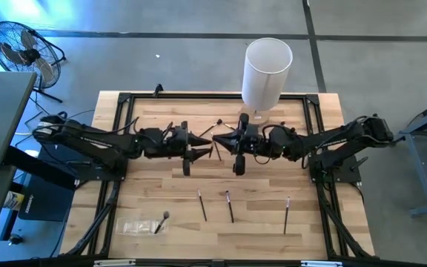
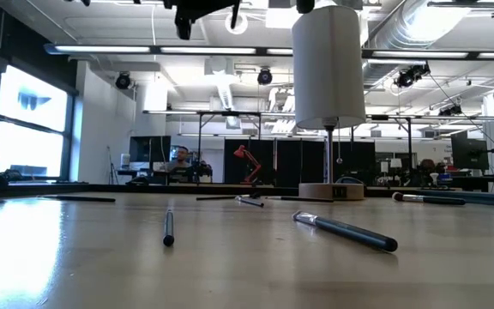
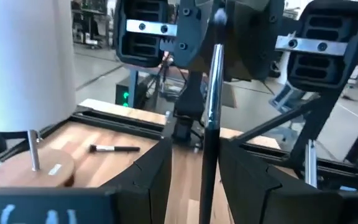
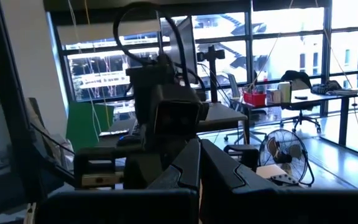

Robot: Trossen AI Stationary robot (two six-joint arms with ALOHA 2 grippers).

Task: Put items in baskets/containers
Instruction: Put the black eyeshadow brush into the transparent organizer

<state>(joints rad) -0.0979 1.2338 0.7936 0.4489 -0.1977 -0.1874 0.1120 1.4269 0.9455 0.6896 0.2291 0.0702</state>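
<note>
My right pincer holds one brush [image 3: 211,124] upright between its fingers, mid-table, facing my left pincer, which is part open. Clear bag [image 1: 136,227] lies flat at the near left corner of the table [image 1: 317,222]; one brush [image 1: 161,222] lies just beside it. Three more brushes [image 1: 229,207] lie loose nearby.

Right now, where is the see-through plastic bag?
In the high view, the plastic bag lies flat at the table's near-left corner, on the left arm's side, with one brush beside it.
</note>
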